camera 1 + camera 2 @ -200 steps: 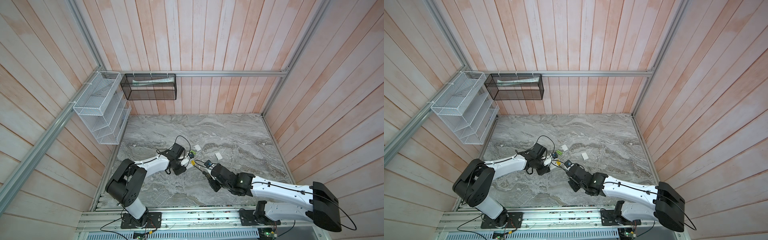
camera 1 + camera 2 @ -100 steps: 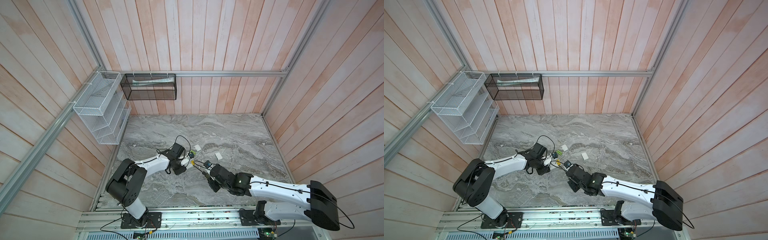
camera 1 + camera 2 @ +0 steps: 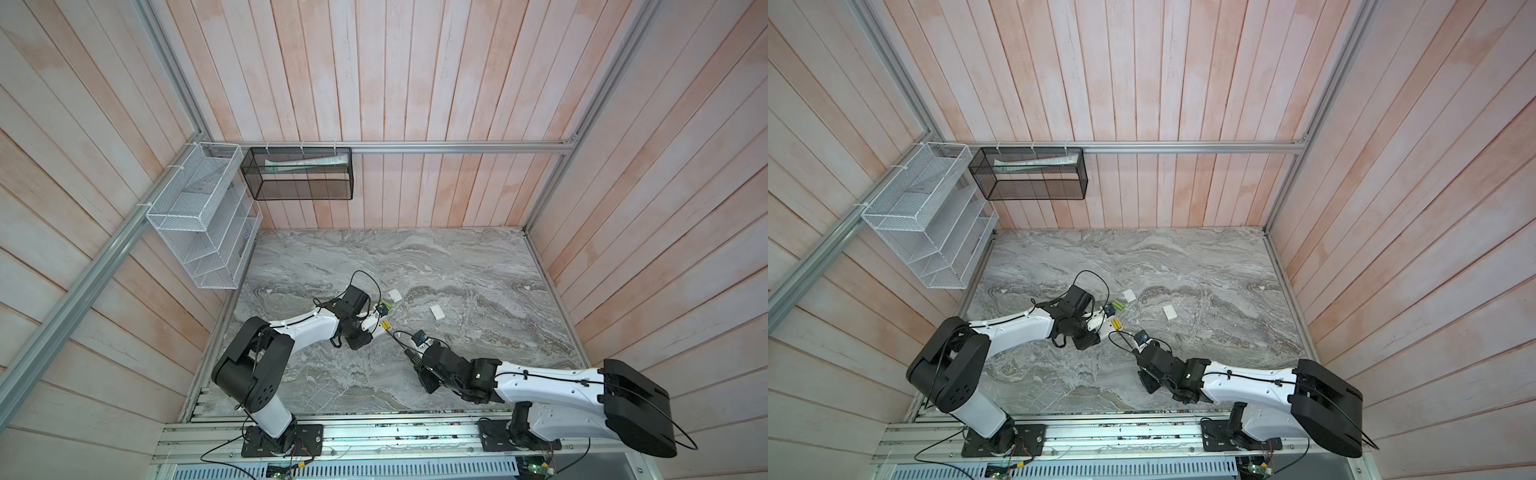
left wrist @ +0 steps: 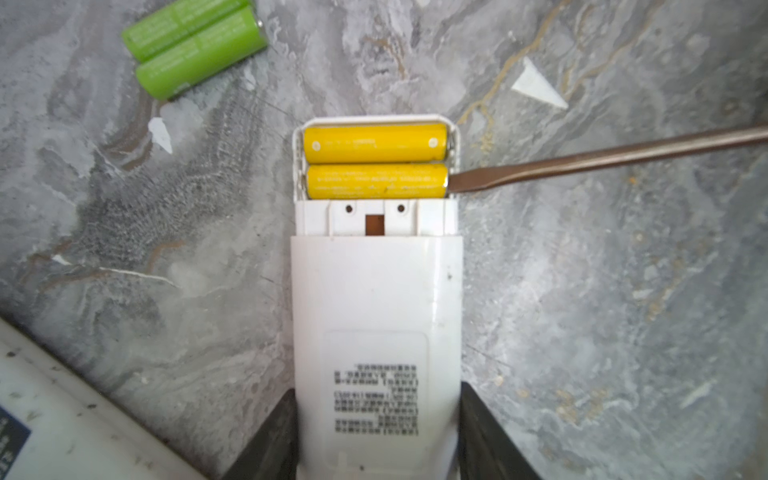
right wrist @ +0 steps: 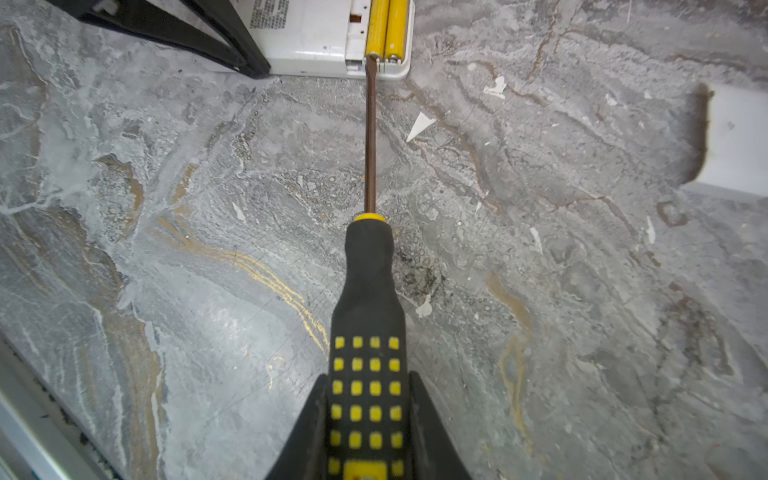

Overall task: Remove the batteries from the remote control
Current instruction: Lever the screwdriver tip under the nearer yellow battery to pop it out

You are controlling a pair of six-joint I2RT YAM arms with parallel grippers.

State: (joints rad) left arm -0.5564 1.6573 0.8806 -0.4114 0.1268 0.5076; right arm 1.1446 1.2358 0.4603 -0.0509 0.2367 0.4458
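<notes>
Marbled bench [image 4: 582,291] below, the left hand [image 4: 377,440] clamps the white remote [image 4: 376,291], yellow batteries [image 4: 376,145] lying crosswise, and the right hand [image 5: 370,436] grips the screwdriver [image 5: 368,291], aimed end-on at the inner one.

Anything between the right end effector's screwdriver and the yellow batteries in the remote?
Nothing visible. The remote has its compartment open, both yellow batteries lie exposed, and the screwdriver in the right end effector has its tip at one battery's end. The left end effector grips the remote's other end, clear of them.
</notes>
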